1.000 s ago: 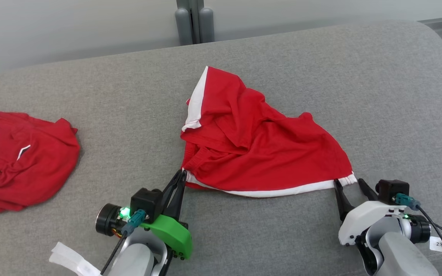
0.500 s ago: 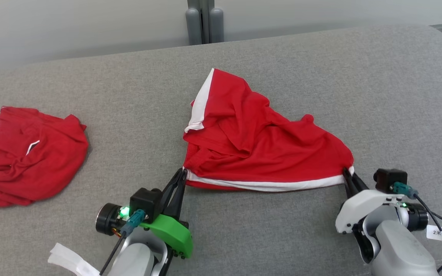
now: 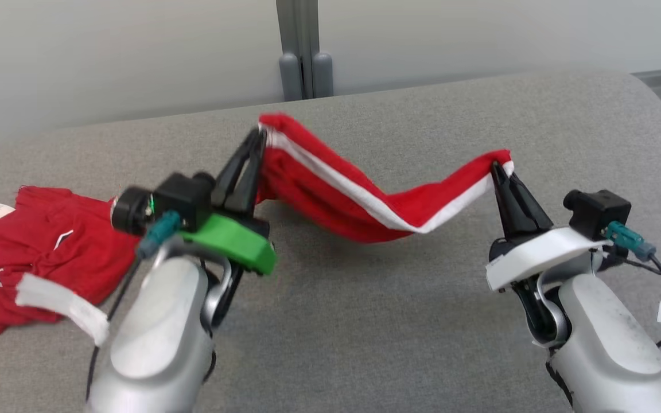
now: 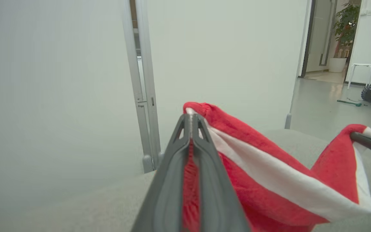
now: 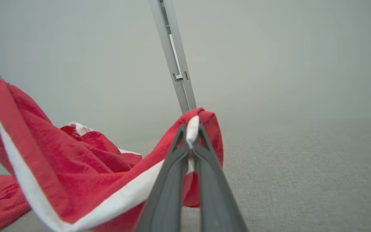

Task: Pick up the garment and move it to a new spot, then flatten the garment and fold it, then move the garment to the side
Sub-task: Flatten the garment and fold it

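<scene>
The red garment is not lying in a crumpled heap on the grey cushion any more. A moment ago it was resting there, and the right gripper was standing open next to one corner of it. Now that gripper is shut on the corner, and both arms are lifting the cloth up into the air. The edge with the white stripe is hanging between the two grippers and is sagging down in the middle like a little hammock. I cannot tell if the lowest part is brushing the cushion or floating just above it. This looks like the pick-up part of the job, so the garment is ready to be carried to a new spot, and the flattening and folding are not done yet. The left gripper is pressing its two dark fingers tight together, with red cloth squeezed between them near the end of the white stripe. The right gripper's fingers are pressed together too, pinching the white tip of the other corner. Another red garment is sitting in a bunch at the left, well apart from the lifted one.
</scene>
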You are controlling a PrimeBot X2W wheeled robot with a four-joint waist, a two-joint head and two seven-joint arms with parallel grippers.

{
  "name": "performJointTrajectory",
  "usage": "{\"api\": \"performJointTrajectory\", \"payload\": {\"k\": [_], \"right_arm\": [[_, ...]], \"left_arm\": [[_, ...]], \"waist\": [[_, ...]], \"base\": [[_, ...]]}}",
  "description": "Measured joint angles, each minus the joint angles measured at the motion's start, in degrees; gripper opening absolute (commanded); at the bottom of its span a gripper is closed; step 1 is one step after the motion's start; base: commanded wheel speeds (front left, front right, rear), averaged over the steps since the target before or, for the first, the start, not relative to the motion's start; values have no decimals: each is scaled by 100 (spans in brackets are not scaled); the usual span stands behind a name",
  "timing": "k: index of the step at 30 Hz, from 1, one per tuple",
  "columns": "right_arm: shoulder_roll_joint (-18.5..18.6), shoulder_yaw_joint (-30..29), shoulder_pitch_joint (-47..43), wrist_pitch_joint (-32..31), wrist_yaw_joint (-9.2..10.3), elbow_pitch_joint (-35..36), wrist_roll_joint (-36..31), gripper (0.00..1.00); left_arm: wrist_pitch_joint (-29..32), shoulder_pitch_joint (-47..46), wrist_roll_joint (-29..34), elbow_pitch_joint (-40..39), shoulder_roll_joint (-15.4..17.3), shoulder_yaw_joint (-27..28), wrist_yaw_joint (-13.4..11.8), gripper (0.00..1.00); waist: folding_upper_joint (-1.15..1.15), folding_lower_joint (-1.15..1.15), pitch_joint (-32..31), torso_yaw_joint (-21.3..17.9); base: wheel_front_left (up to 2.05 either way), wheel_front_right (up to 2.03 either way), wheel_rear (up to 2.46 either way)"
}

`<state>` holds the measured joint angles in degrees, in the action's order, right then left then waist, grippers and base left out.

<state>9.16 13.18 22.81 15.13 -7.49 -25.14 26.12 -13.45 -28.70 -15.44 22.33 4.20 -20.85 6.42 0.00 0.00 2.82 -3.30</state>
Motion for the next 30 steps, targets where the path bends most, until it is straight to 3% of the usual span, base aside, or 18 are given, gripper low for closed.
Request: {"api": "performJointTrajectory", "payload": {"k": [9, 13, 24, 30], "right_arm": [[-78, 259, 931, -421, 0, 810, 141, 0], [-218, 76, 1329, -735, 0, 1055, -177, 0], [-523, -1439, 1306, -1439, 0, 1129, -1165, 0], [-620, -1917, 1192, -1795, -3, 1043, -1162, 0]], "left_arm": [[749, -2063, -194, 5, 338, -186, 87, 0], [868, -2692, -302, 261, 494, -176, 91, 0], [759, -2360, -690, 491, 567, 104, -92, 0], [757, -1956, -825, 500, 514, 82, -166, 0]], "waist": [[0, 0, -416, 52], [0, 0, -574, 66], [0, 0, -780, 220], [0, 0, -742, 268]], "base": [[0, 0, 0], [0, 0, 0], [0, 0, 0], [0, 0, 0]]}}
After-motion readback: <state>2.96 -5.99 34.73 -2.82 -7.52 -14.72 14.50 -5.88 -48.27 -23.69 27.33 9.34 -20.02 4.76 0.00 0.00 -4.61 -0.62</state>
